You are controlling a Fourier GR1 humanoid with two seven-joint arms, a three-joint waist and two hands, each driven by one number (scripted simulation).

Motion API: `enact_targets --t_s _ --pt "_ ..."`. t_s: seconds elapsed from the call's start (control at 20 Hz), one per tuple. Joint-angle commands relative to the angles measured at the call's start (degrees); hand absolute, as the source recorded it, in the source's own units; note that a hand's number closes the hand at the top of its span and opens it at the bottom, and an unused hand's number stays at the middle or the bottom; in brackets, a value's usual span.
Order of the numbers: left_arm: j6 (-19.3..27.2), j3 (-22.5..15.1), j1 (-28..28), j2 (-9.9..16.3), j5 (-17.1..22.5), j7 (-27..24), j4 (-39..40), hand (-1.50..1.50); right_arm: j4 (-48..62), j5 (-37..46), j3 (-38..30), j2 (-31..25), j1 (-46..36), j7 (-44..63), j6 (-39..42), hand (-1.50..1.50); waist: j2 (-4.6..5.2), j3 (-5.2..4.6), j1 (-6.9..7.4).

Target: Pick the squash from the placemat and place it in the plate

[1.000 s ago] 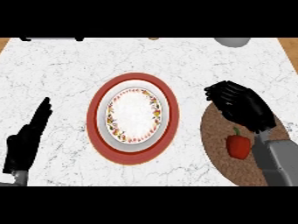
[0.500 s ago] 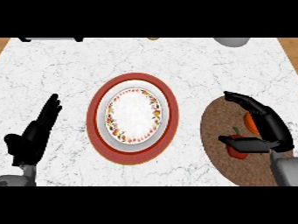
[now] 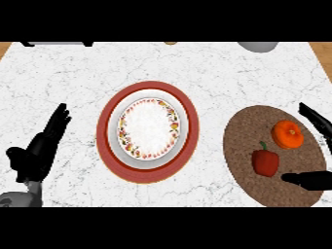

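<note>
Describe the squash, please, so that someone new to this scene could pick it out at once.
Look at the brown round placemat to the right of the red-rimmed plate on the marble counter. Two items lie on it, just left of the fingers and thumb of the open right hand. The squash is the orange, round, flattened one farther back; its neighbour is a darker red pepper with a green stem.

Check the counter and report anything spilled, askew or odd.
Nothing stands out. The squash and red pepper lie on the brown placemat, the plate sits centred on its red charger, and nothing is spilled.
</note>
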Motion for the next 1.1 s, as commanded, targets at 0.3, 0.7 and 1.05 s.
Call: enact_targets --t_s 0.3,0.7,1.05 --pt "-1.70 0.45 1.32 0.20 -0.66 -1.61 0.43 0.00 -5.51 13.16 2.16 -14.38 2.76 12.08 4.13 -1.50 -0.02 -0.06 0.07" --pt "-4.38 3.03 -1.97 -0.69 -0.49 -3.19 6.25 0.00 -2.13 16.89 3.90 -13.83 -4.91 22.29 11.50 -1.50 0.25 -0.01 0.57" --pt "-2.98 2.76 -0.43 -2.01 -2.45 -0.12 0.32 0.00 0.21 24.48 5.24 -12.24 -10.13 28.51 13.34 -1.50 0.16 0.01 0.83"
